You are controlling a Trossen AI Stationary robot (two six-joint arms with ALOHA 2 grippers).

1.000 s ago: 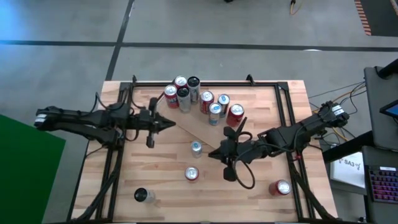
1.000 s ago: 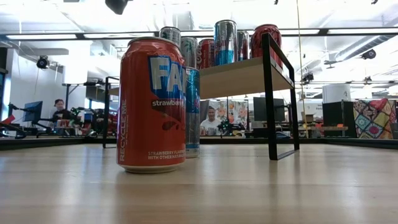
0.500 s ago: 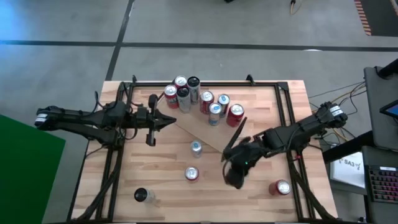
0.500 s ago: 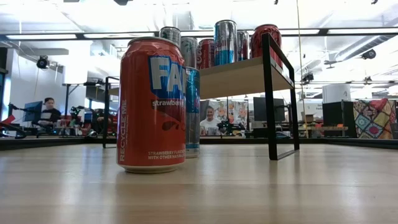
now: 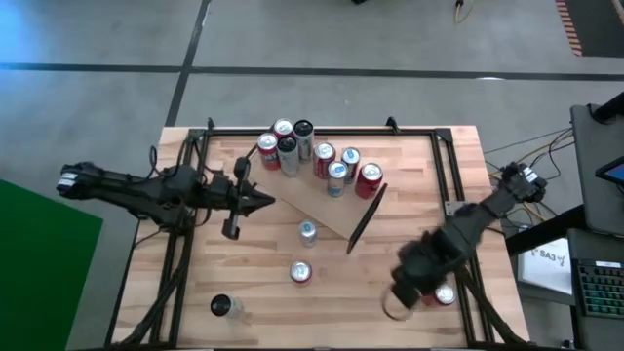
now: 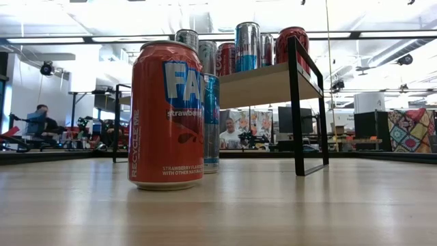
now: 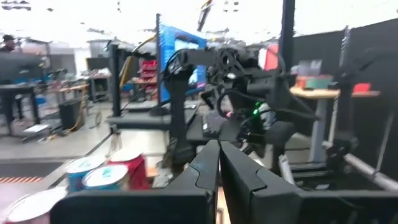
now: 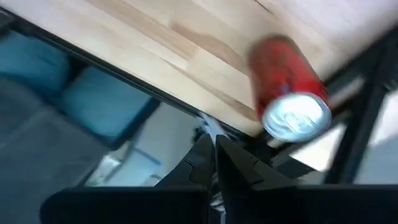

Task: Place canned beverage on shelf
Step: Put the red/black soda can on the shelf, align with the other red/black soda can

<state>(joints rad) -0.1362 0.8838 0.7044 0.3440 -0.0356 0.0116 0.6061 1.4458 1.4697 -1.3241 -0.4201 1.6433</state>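
The shelf [image 5: 322,200] is a light-wood plank with a black frame at its end [image 5: 365,216]. Several cans [image 5: 322,158] stand on its far part, and they also show on top in the low view [image 6: 247,45]. A red can [image 5: 444,293] stands near the table's near right corner and shows in the right wrist view [image 8: 287,87]. My right gripper [image 5: 395,300], shut [image 8: 215,149], hangs just left of that can, tipped down, touching nothing. My left gripper [image 5: 269,201], shut [image 7: 219,163], hovers by the shelf's left end, pointing right.
Loose cans stand on the table: a silver-topped one [image 5: 307,231], a red one [image 5: 300,273] and a dark one [image 5: 226,306] near the front left. In the low view a red strawberry can [image 6: 167,113] stands close, a blue can [image 6: 212,123] behind it.
My right gripper has swung from beside the shelf's right frame toward the table's near right corner and the red can there. It has rolled about its wrist and tipped downward on the way, staying shut.
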